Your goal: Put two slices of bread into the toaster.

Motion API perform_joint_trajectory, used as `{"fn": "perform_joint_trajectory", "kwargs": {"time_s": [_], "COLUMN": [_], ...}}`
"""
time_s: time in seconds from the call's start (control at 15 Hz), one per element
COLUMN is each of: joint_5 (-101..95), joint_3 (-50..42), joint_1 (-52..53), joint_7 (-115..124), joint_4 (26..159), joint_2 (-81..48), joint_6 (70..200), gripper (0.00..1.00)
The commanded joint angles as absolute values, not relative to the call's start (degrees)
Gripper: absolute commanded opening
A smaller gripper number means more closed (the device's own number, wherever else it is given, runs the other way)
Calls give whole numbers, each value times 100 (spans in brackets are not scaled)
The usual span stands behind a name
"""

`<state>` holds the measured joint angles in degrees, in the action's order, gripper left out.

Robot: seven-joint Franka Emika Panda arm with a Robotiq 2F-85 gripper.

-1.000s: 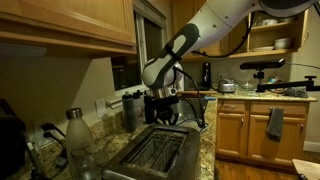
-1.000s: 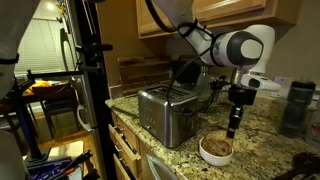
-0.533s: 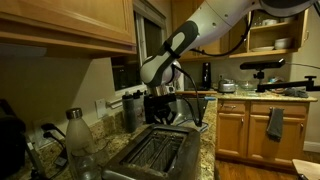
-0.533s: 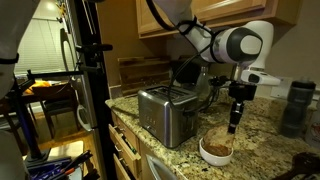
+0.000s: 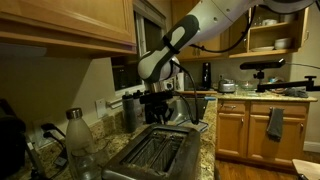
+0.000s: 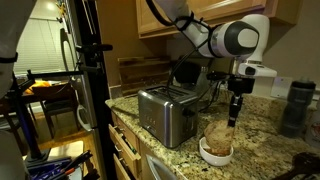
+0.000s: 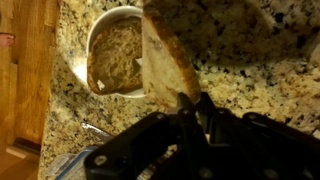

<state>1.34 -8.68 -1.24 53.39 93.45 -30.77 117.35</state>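
The room is a kitchen with wooden cabinets [image 5: 60, 25] and a speckled granite counter [image 6: 265, 140]. Toward the left of that counter in an exterior view stands the toaster [image 6: 165, 115], its brushed side to the camera. Seen from its end in an exterior view, the two slots [image 5: 155, 148] face up and no bread shows in them, though their depths are dark.

Just right of the toaster, near the counter's front edge, sits a small bowl [image 6: 204, 153]. One slice [image 6: 218, 132] stands up out of it, its lower edge still below the rim. The gripper [image 6: 234, 115] points down just above and to the right of that slice. In the wrist view the jaws stand narrow, pinched on the edge of this slice, which is held on edge. Below and to its left the bowl contains a second slice [image 7: 112, 58] lying flat. Farther right on the counter a dark canister [image 6: 297, 105] stands well apart from all this.

By these views the task is at an early stage. As far as the slots can be seen, nothing has gone into the toaster. The first slice is gripped and raised partly out of the bowl but is not yet over the toaster. It has to be carried left, lined up with a slot and let down into it. The second slice then has to be picked from the bowl and put into the other slot.
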Motion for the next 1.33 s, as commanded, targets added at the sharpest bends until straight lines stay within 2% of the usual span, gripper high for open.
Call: {"fn": "perform_joint_trajectory", "kwargs": {"time_s": [0.0,0.73,1.27], "joint_5": [27,-106,-901], "joint_3": [-941,-920,-827], "joint_1": [50,127,499], "joint_7": [5701,6192,7200], "joint_4": [9760,10047,10421], "joint_2": [-2582,-2057,-1301], "joint_6": [11899,12080,12004], "gripper": [10,10,10]}}
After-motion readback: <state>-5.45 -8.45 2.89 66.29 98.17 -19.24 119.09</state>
